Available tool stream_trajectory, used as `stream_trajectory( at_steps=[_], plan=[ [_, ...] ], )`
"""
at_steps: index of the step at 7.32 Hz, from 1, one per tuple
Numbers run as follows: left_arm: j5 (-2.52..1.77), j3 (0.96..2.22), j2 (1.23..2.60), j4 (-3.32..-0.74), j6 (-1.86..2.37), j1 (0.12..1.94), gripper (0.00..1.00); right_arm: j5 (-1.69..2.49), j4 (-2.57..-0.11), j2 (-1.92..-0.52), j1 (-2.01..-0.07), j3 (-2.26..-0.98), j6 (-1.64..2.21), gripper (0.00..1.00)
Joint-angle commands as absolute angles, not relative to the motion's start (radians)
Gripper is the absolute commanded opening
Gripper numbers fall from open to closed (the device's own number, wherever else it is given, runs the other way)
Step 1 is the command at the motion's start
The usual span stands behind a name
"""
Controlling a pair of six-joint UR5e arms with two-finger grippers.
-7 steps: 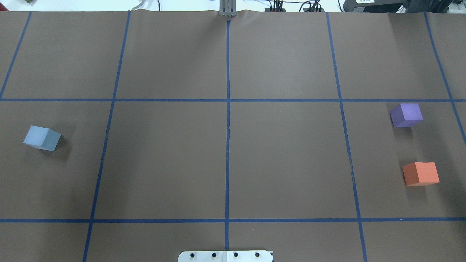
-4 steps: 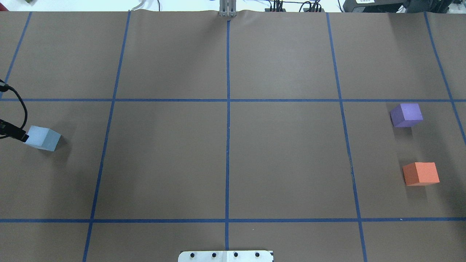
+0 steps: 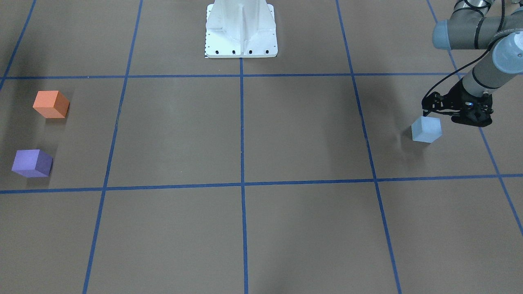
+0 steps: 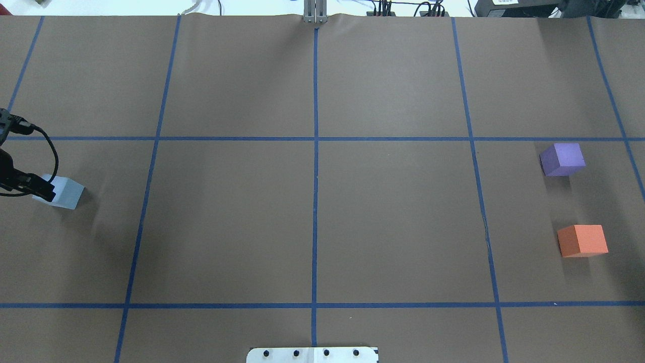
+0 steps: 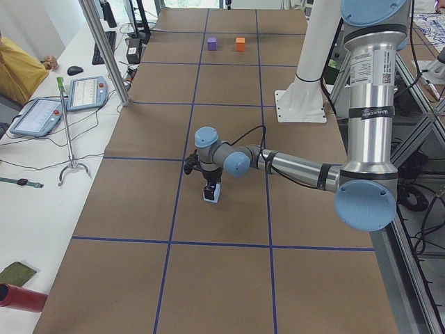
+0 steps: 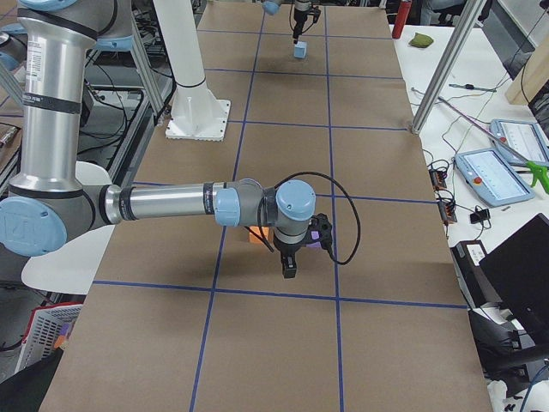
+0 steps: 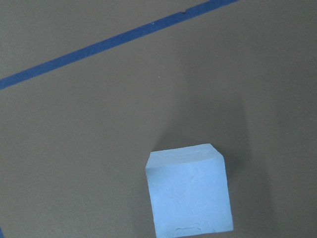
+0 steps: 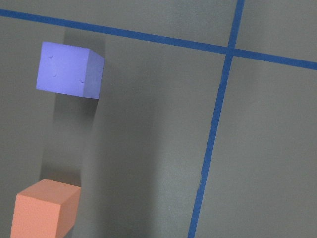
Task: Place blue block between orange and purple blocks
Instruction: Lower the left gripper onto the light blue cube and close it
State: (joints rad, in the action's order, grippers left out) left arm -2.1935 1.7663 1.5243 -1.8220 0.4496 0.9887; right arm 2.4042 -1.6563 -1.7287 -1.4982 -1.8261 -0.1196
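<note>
The left claw (image 3: 471,119), its spread impossible to tell, hangs just above the blue block (image 3: 426,129) at the worktop's (image 4: 227,227) left, well apart from the orange block (image 4: 583,240) and purple block (image 4: 563,159).

The brown table (image 4: 393,222) is crossed by blue tape lines (image 4: 315,201); a blue block (image 3: 426,129) sits at one end; a purple block (image 4: 563,159) and an orange block (image 4: 582,241) sit near each other at the other end.

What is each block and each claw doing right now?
Blue block, on the table, not lifted.
Purple block, on the table, apart from orange block.
Orange block, on the table.
Left claw, low beside blue block; open or shut unclear.
Right claw, hanging near orange block; open or shut unclear.
</note>
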Motion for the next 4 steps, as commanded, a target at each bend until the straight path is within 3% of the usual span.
stream_trajectory(
  at_steps=[1, 4],
  plan=[
    [-2.194, 1.737, 1.545, -1.825, 0.48, 0.973, 1.0, 2.404, -1.655, -1.729, -1.499, -1.827, -0.12, 1.0],
    [-2.194, 1.686, 1.572, -1.844, 0.526, 0.956, 1.0, 2.405, -1.655, -1.729, -1.497, -1.827, -0.12, 1.0]
  ],
)
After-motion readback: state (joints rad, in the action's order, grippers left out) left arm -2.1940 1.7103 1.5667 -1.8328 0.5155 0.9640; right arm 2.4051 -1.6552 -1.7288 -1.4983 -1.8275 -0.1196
